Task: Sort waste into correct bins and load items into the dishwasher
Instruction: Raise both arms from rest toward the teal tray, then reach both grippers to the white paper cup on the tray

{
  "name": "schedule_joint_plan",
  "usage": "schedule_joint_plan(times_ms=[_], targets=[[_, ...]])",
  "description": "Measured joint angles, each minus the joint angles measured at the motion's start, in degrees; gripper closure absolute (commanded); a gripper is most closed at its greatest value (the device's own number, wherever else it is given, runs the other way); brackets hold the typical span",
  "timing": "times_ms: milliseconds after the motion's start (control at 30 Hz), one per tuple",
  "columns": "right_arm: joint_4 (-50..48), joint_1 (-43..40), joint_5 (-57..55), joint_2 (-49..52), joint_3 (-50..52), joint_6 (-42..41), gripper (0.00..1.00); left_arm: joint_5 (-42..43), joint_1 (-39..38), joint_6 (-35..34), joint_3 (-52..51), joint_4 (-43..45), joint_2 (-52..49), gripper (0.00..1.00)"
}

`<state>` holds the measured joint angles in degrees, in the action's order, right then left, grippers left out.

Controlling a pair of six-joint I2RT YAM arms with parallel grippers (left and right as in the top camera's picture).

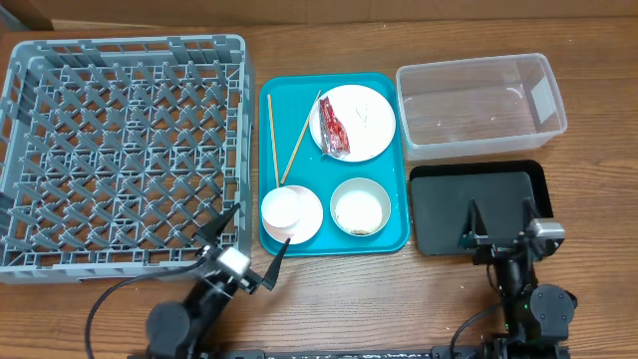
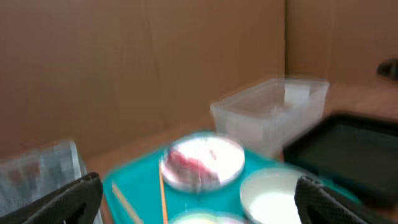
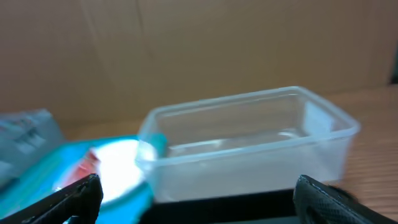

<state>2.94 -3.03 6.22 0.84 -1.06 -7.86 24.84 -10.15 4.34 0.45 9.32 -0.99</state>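
Left gripper (image 1: 261,226), right gripper (image 1: 499,206): we log both agape, empty; crumpled red-and-white plastic wrapper (image 1: 333,128) seemingly atop round white plate (image 1: 371,112).

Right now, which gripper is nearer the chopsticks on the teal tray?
Left. The left gripper hovers at the teal tray's near-left corner, just short of the chopsticks; the right gripper sits over the black tray, across the teal tray.

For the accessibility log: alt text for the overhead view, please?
A teal tray at centre holds a plate with a red-and-white wrapper, chopsticks and two more white dishes. A grey dish rack lies left, a clear tub and black tray right; left gripper and right gripper, both open, at the near edge.
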Motion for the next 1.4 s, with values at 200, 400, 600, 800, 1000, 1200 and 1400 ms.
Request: schedule_joint_plan(times_ms=[200,400,600,800,1000,1200,1400], targets=[[-10.80,0.00,12.04,-0.07,-0.04,-12.57,0.00,0.92,0.00,-9.18,0.07,16.39,0.15,0.00],[-7.37,0.02,20.63,0.37,-6.10,-20.59,0.00,0.50,0.00,-16.87,4.87,14.47,-0.15,0.00],[6.32,0.02,24.39,7.74,-25.44,-20.61,0.00,-0.02,0.00,-21.29,25.18,-3.89,-8.46,0.00],[30.99,0.00,26.01,24.33,-50.66,-15.41,0.00,0.15,0.00,-22.40,51.89,-33.99,-27.63,0.00],[50.62,0.00,26.45,42.21,-67.32,-8.15,0.00,0.22,0.00,-16.22,74.03,-59.36,-48.39,0.00],[53.24,0.02,31.95,53.40,-68.57,-7.43,0.00,0.46,0.00,-11.80,77.90,-69.92,-60.72,0.00],[54.14,2.08,34.77,62.01,-68.59,-9.11,0.00,1.11,0.00,-11.80,77.94,-80.52,-70.84,0.00]])
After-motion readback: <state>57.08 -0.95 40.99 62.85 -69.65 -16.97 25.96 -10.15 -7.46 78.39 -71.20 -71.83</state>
